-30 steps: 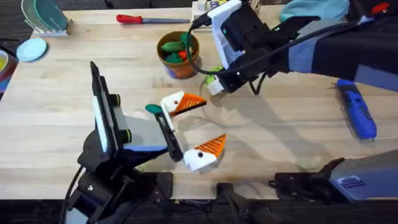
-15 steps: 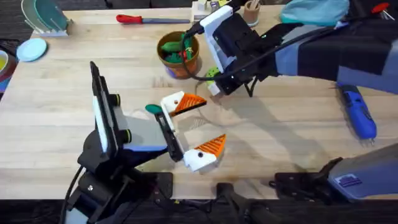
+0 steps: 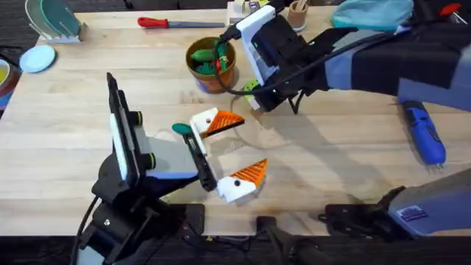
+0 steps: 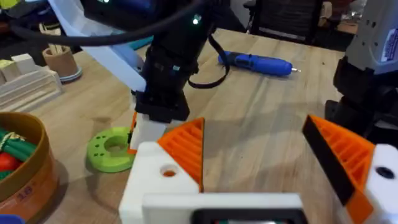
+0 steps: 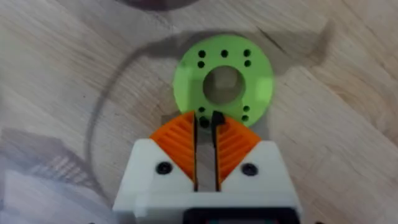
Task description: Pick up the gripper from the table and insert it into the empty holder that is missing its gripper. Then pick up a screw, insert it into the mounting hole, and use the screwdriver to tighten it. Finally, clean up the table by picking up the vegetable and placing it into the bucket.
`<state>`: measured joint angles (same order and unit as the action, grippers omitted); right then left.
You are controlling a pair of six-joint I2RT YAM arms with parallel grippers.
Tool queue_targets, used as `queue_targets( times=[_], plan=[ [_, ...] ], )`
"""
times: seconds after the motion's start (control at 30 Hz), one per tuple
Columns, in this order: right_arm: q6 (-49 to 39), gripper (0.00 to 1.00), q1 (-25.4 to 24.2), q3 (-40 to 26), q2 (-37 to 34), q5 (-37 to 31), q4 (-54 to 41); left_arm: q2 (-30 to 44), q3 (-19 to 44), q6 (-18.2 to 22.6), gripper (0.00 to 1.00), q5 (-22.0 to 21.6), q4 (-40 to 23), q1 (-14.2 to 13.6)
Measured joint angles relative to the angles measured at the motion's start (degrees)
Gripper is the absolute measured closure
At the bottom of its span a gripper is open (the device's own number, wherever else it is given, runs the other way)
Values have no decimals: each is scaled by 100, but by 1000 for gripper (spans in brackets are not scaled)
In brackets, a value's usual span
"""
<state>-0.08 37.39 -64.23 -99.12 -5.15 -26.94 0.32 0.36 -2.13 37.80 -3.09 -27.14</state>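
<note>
- Your right claw point(image 5: 205, 118) has its orange pads point(image 5: 177, 146) pressed almost together, with a thin slit left between them. They pinch a small dark screw point(image 5: 217, 118) at the very tips.
- That claw points straight down at the table, just beside the bucket point(image 3: 212, 66) on the side toward the screwdriver point(image 3: 423, 132).
- Directly under its tips lies the green disc point(image 5: 224, 84), flat on the wood, with the screw over the disc's rim. You cannot tell whether the screw touches it.
- In the left wrist view the same claw point(image 4: 146, 127) stands upright beside the disc point(image 4: 112, 149), and the bucket point(image 4: 25, 168) is close by.
- Your left claw point(image 3: 228, 151) is spread wide and holds nothing. It lies low over the table, nearer to you than the bucket.
- Both of its white holders point(image 3: 202, 120) carry orange ribbed pads point(image 3: 227, 122), so the gripper piece sits in place. A round mounting hole point(image 4: 168, 172) shows on the holder nearer the bucket.
- The vegetable point(image 3: 181, 129) lies on the table just beside that holder, well short of the bucket.
- The bucket stands upright with green and red toy vegetables inside.
- The screwdriver lies flat, well apart from the bucket, near the table's right edge.
- A red-handled tool point(image 3: 158, 23) lies beyond the bucket, near the far edge.
</note>
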Motion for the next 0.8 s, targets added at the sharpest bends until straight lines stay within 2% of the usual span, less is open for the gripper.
queue_targets(
  times=[0.17,0.53,0.8],
  plan=[
    [-17,985,0,-4,-27,-62,51,-1,0,0,8,-2,0,0],
    [-20,994,0,-13,38,-83,-112,0,0,0,8,0,0,0],
    [-20,994,0,-13,768,-83,-335,0,0,-2,8,-2,2,0]
  ],
)
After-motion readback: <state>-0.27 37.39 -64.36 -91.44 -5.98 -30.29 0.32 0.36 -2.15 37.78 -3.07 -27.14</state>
